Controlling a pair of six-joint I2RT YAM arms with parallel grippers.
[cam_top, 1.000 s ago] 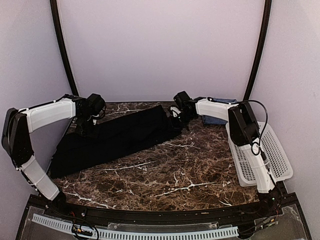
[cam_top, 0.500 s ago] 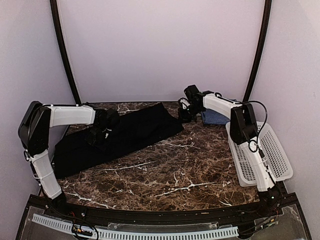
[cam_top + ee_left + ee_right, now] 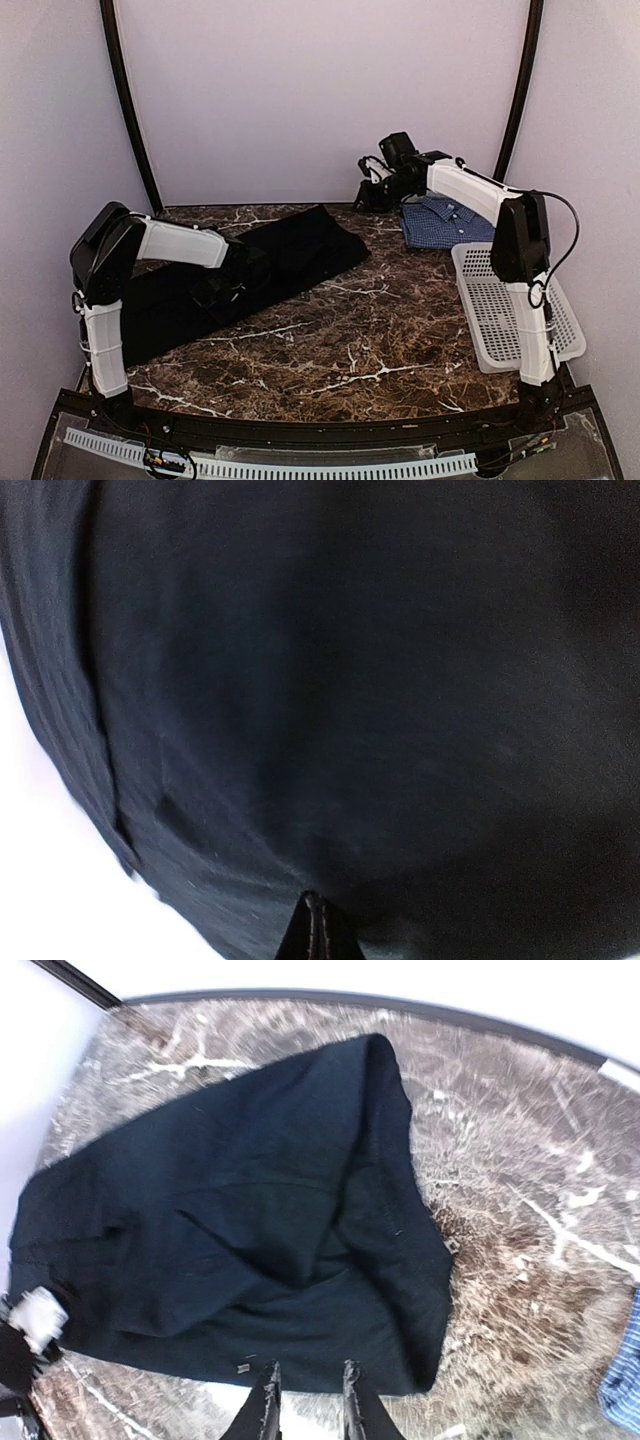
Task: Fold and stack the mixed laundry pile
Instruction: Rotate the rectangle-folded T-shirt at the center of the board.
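Near right: white perforated basket (image 3: 505,335) sits on the right edge of the marble tabletop (image 3: 380,345), same spot as a second ago.

Left arm: a second ago its wrist was over the far-left end of the black garment (image 3: 295,250); now it has swung in and down to the garment's middle-left part. Left fingers (image 3: 313,935) are together, having closed over the last second, tip low against the black cloth that fills the left wrist view. Cannot tell if any fabric is pinched between them.

The black garment lies flat in a long diagonal band, near-left to far-centre, on the tabletop. Its outline is roughly the same as before and its far-right end now has no arm on it.

Right arm: a second ago it was low at the garment's far-right end; now it is lifted high near the back wall, clear of everything. Right fingers (image 3: 262,1410) stand a little apart with nothing between them, and the right wrist view looks down on the garment from well above.

Far right: folded blue-and-white check shirt (image 3: 442,224) lies on the tabletop just beyond the basket. It was mostly hidden behind the right arm before and now shows in full, apart from a little of its far edge behind the right arm.
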